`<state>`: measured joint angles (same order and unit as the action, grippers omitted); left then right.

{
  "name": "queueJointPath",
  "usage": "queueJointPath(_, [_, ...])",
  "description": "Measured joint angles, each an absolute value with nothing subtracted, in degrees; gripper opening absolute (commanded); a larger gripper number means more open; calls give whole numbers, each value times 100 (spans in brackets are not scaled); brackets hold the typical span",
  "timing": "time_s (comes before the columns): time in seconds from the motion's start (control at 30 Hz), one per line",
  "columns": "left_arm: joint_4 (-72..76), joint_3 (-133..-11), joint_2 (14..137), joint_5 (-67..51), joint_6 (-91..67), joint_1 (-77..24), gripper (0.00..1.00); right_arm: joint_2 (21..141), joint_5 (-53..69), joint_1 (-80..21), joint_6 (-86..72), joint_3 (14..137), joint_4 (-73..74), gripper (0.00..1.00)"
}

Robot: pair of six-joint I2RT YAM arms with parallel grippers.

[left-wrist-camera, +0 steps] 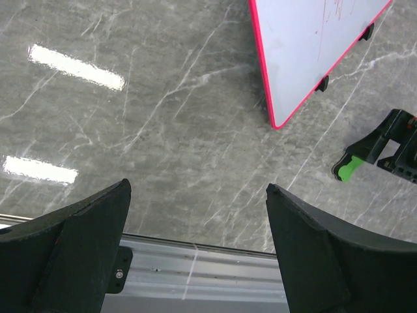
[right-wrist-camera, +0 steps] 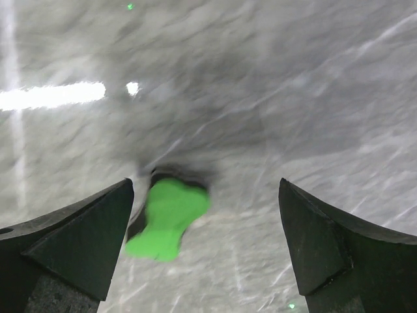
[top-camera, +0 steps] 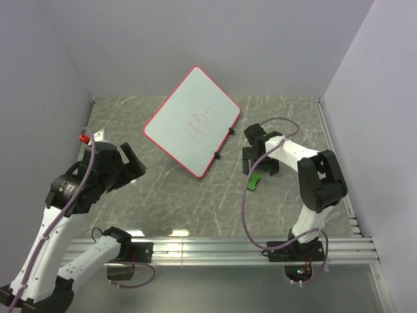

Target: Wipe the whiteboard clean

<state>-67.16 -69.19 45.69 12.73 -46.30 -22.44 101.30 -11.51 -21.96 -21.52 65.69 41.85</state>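
Whiteboard (top-camera: 192, 122): lies on the counter (top-camera: 195, 202), turned on a diagonal, toward the far wall. Faint red scribbles (top-camera: 199, 128) show near its centre, so no erasing appears done.
Green eraser (right-wrist-camera: 168, 218): on the counter near the board's footed edge, apart from it, not picked up.
Right fingers (right-wrist-camera: 85, 235): spread, poised above the eraser, pinching nothing.
Left fingers (left-wrist-camera: 85, 228): spread, empty, well apart from the board.
Outstanding, by judgement: grasp eraser, wipe marks.
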Motion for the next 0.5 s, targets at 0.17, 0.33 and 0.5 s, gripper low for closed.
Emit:
queueJointPath(0.17, [-6709,-6897,4469,1271,-4668,-2244,91,9522,-797,-2528,-2434,6204,4174,97])
queueJointPath(0.33, [-6683,-6807,4401,1229,-4678,-2244,91,8927,-480,-2703,-2893,5909,4198,92])
queueJointPath(0.5, [-6652,-6751,4458,1146,-4615,-2244,91,8840,-405,-2700,-3275,5861,4169,72])
